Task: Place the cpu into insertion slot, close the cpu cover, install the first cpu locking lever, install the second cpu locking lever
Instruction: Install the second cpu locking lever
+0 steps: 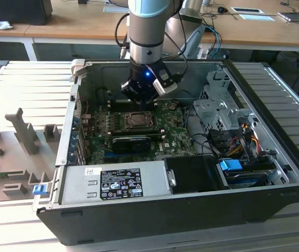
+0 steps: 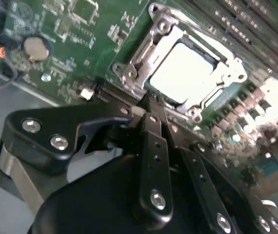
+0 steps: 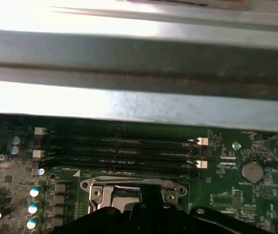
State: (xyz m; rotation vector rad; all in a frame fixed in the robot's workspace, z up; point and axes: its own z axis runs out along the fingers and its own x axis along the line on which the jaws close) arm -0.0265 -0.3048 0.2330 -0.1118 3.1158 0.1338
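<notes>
Cpu [image 2: 185, 73], flat and silvery, sits inside square metal-rimmed insertion slot [image 2: 129, 73].

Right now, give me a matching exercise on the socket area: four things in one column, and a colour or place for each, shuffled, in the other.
Things:
1. cpu
2. cpu cover
3. coin cell battery
4. gripper

Descriptions:
A. black, at the socket's edge
B. round, silvery disc on the green board
C. silvery frame around the chip
D. pale square top, seated in the socket

Pairs: 1-D, 2-C, 3-B, 4-A
</notes>
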